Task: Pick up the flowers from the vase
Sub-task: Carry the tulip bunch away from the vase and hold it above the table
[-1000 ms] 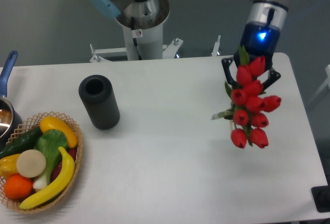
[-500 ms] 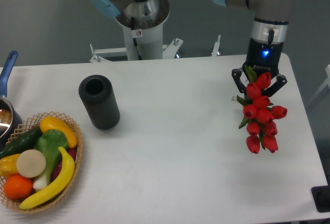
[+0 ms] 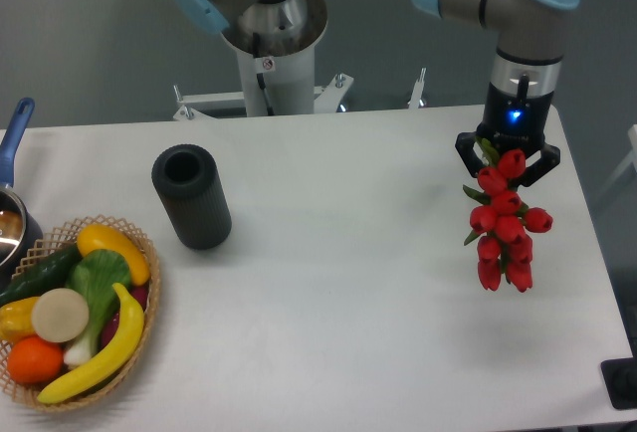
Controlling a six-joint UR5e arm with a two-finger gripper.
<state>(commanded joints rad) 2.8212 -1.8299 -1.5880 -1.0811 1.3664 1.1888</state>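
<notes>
The gripper [image 3: 508, 160] is clamping the stem end of the flowers [image 3: 505, 222], with its two dark fingers pressing in on either side of the uppermost bud. The bunch is hanging clear of the vase [image 3: 191, 196], which is standing empty and upright well to the left on the table [image 3: 338, 283]. The extraction therefore appears complete, and the step in hand is judged to be carrying the bunch.

To carry it well, the arm should be moving smoothly and avoiding sudden turns, since the buds are hanging free below the grip and would likely swing. The clamp should be gripping the stems together; from this view it cannot be told how many stems are actually being held. Any descent should be allowing for the length of the bunch beneath the fingers.

The long axis of the bunch is running near vertical in this view, with the stem end up in the gripper and the buds pointing downward toward the table's right side.
</notes>
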